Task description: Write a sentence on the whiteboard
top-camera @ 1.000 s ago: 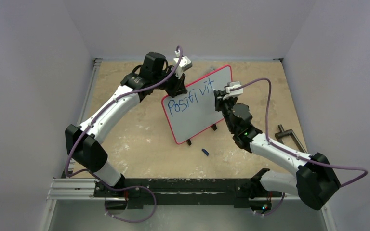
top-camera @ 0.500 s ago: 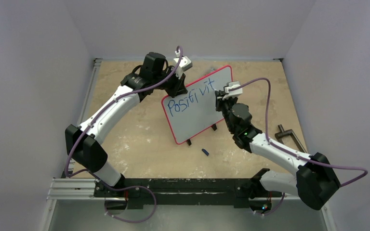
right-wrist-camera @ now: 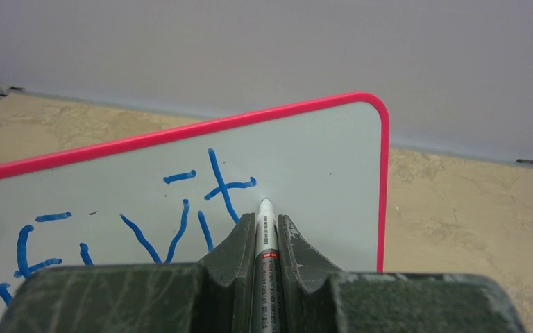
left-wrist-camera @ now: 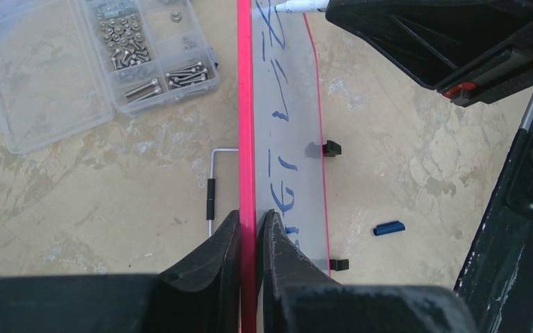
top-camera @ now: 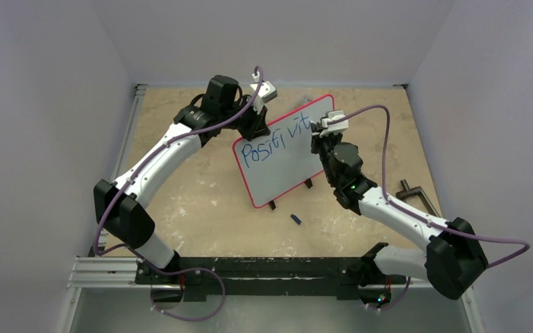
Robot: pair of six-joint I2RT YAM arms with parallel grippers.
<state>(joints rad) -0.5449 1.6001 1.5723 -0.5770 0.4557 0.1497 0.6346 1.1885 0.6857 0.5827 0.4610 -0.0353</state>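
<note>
The whiteboard (top-camera: 288, 163), white with a thin red frame and two black clip feet, stands tilted on the table with blue letters "Positivit" on it. My left gripper (top-camera: 257, 128) is shut on its top-left edge; the left wrist view shows both fingers clamping the red frame (left-wrist-camera: 247, 139). My right gripper (top-camera: 316, 139) is shut on a white marker (right-wrist-camera: 266, 250). Its tip touches the board (right-wrist-camera: 319, 152) just right of the last "t", near the upper right corner.
A blue marker cap (top-camera: 295, 219) lies on the table in front of the board and also shows in the left wrist view (left-wrist-camera: 388, 227). A clear box of screws (left-wrist-camera: 111, 62) and a hex key (left-wrist-camera: 212, 184) lie behind the board. A black clamp (top-camera: 416, 196) sits at the right.
My right gripper with the marker has moved slightly up and toward the board's upper right corner. The left arm and the board have not moved.
</note>
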